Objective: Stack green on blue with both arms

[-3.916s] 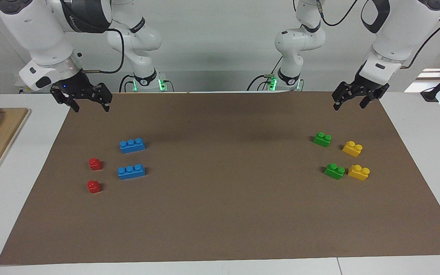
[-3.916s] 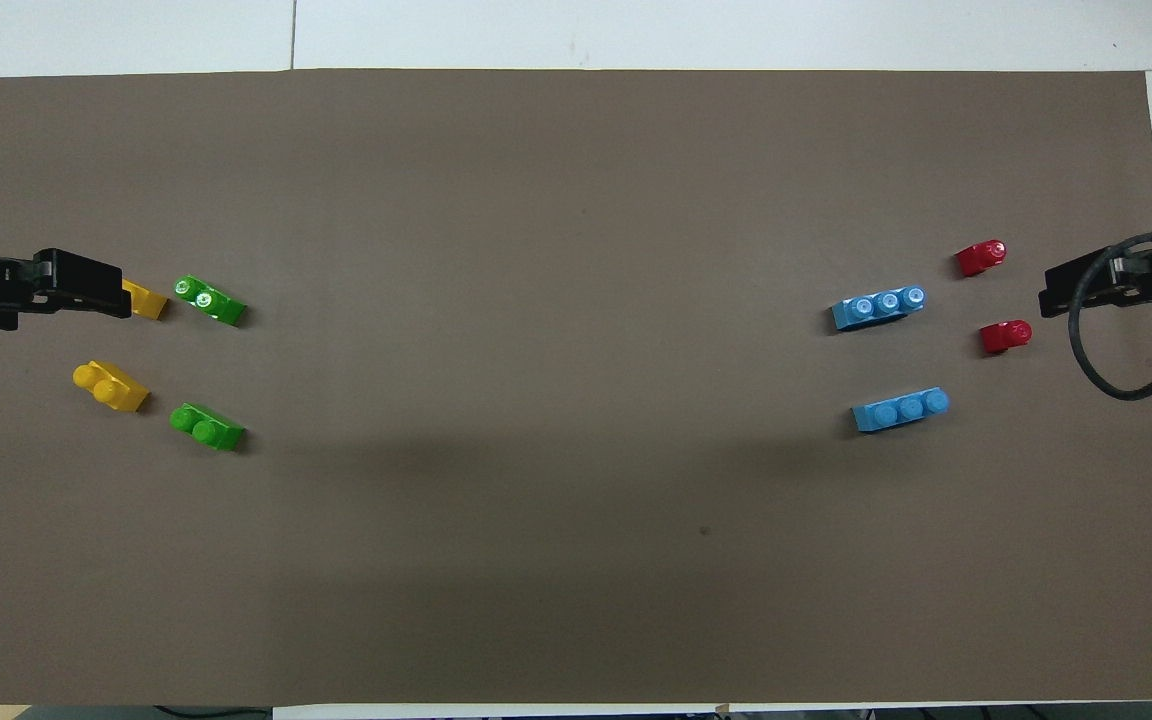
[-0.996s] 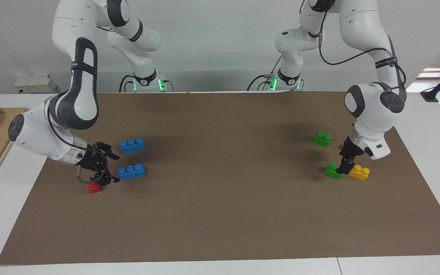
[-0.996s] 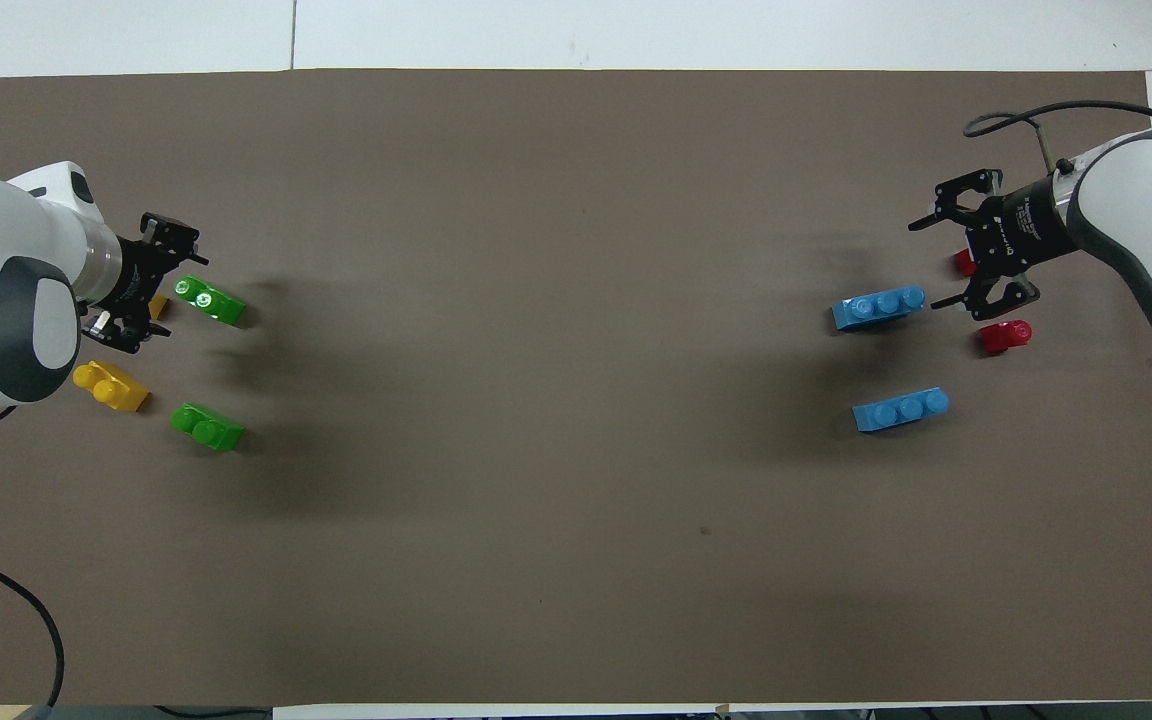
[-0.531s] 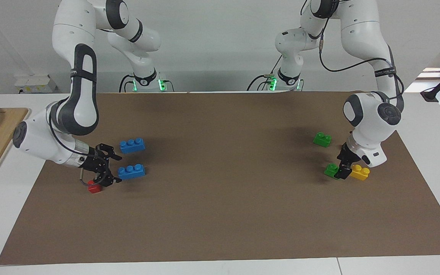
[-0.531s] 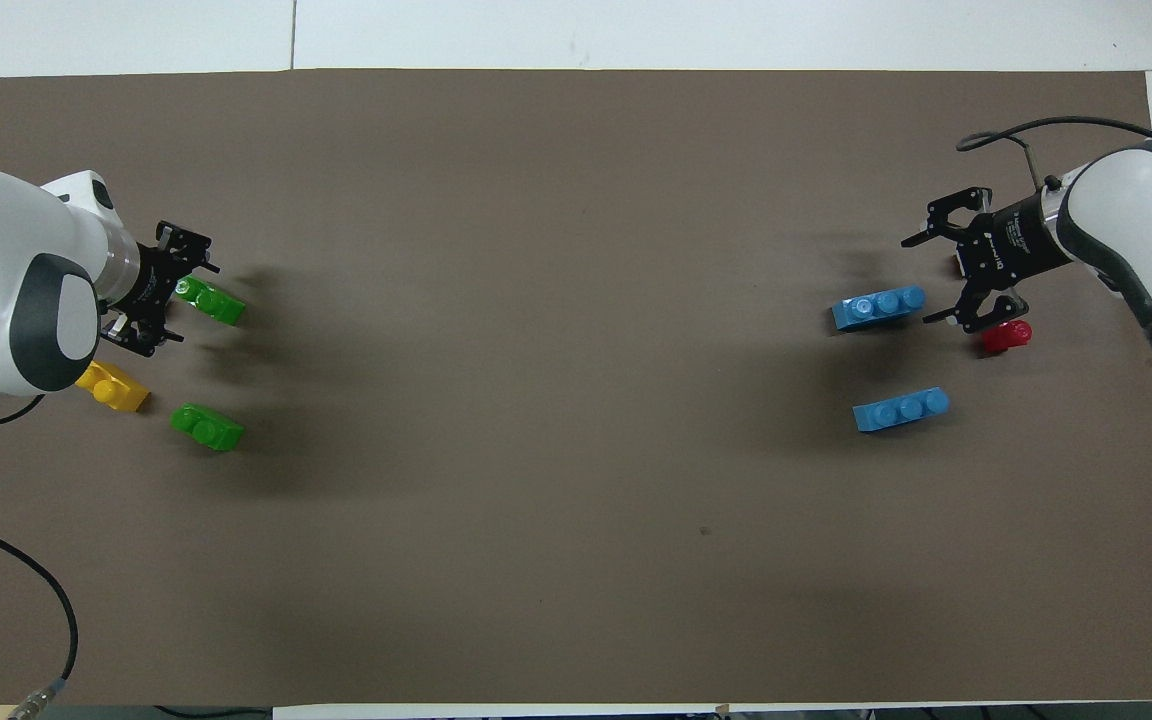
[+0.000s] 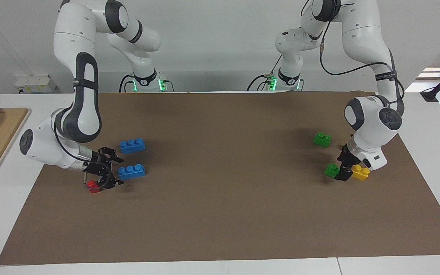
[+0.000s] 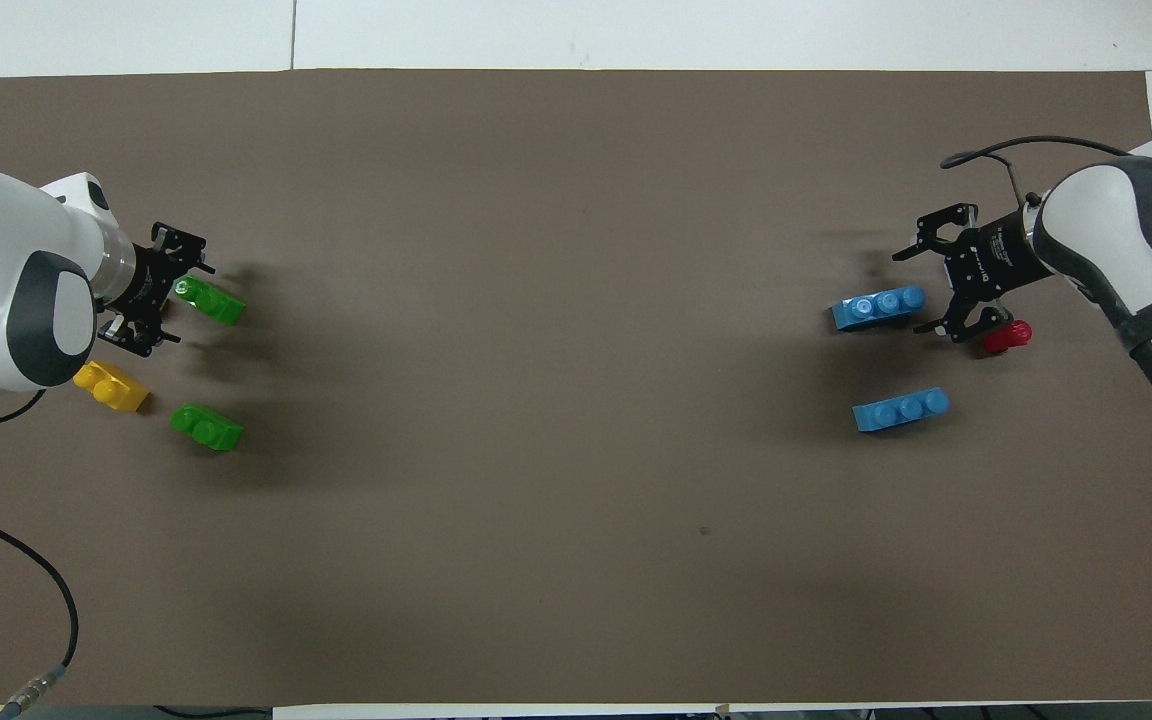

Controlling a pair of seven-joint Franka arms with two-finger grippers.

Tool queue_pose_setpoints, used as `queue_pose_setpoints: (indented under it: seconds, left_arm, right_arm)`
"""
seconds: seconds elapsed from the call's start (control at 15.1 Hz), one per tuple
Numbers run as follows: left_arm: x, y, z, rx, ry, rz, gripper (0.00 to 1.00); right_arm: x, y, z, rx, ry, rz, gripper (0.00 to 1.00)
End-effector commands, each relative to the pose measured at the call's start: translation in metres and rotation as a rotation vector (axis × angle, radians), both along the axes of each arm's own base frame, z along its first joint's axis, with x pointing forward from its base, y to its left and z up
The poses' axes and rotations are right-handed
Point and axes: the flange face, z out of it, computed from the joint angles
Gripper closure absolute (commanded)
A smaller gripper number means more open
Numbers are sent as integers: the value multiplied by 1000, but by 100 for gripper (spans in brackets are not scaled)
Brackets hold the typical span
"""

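Brown matting is covering the table [image 7: 220,214], and you are working both ends of it at once. Take the blue brick [image 7: 131,172] farther from the robots as your landmark.

Nearest the robots, the second blue brick [image 7: 132,145] is lying untouched, closer to them than the landmark, and a second green brick [image 7: 322,139] is sitting likewise at the left arm's end.

Your right tool [image 7: 109,170] is reaching low just beside the landmark's end, on the side toward the right arm's end of the table, with its fingers spread wide open. The landmark's long axis is running along the table's length, pointing straight into that opening, so you are approaching it end-on; judging by this, you are needing only a short push along that axis. A red brick [image 7: 93,186] is lying just beside the tool, so you are risking a nudge.

At the left arm's end, your left tool [image 8: 161,290] is standing open around the near end of the green brick [image 8: 209,299], with a yellow brick [image 7: 359,172] just beside it.
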Motion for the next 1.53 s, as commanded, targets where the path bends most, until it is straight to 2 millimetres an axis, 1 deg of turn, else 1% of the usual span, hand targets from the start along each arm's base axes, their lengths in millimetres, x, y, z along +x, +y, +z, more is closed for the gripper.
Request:
queue_pose_setpoints:
  seconds: [0.0, 0.13, 0.2, 0.33, 0.46, 0.73, 0.86, 0.93, 1.0, 1.06, 1.13, 1.19, 1.26, 1.33, 1.39, 1.46]
  left_arm:
    - [5, 3, -3, 6, -4, 10, 1]
    - [5, 1, -3, 4, -6, 10, 1]
    - [5, 2, -4, 4, -9, 14, 1]
    - [5, 2, -7, 3, -20, 14, 1]
    - [6, 1, -14, 0, -21, 17, 1]
    - [6, 0, -14, 0, -21, 28, 1]
    - [6, -1, -14, 0, -24, 29, 3]
    - [7, -2, -14, 0, -25, 29, 5]
    - [7, -3, -14, -1, -25, 29, 9]
    - [7, -5, -14, -1, -25, 26, 16]
    - [7, -5, -14, 1, -28, 24, 26]
    - [7, -5, -14, 1, -31, 24, 39]
    - [8, -6, -12, 5, -38, 16, 67]
    - [8, -7, -13, 8, -36, 7, 85]
    - [8, -7, -13, 9, -36, 5, 100]
    - [9, -7, -12, 9, -37, 3, 100]
  right_arm:
    - [-3, 2, -7, 12, -33, -4, 1]
    - [-3, 5, -10, 9, -48, 11, 1]
    - [-5, 3, -15, 1, -57, 5, 1]
    - [-5, 2, -16, -7, -67, -3, 6]
    - [-5, 3, -16, -6, -68, 4, 20]
    - [-5, 6, -15, -2, -75, 17, 46]
    - [-4, 7, -15, 21, -80, -4, 49]
    - [-4, 7, -15, 26, -80, -8, 60]
    - [-3, 7, -14, 26, -81, -8, 73]
    - [-3, 7, -14, 27, -82, -6, 88]
    - [-2, 8, -13, 27, -84, -5, 100]
    - [-1, 12, -12, 27, -86, -1, 100]
    - [1, 18, -10, 28, -87, 1, 100]
    - [2, 22, -9, 28, -90, 4, 100]
    - [4, 24, -6, 30, -94, 2, 100]
    - [9, 26, 2, 50, -99, -30, 100]
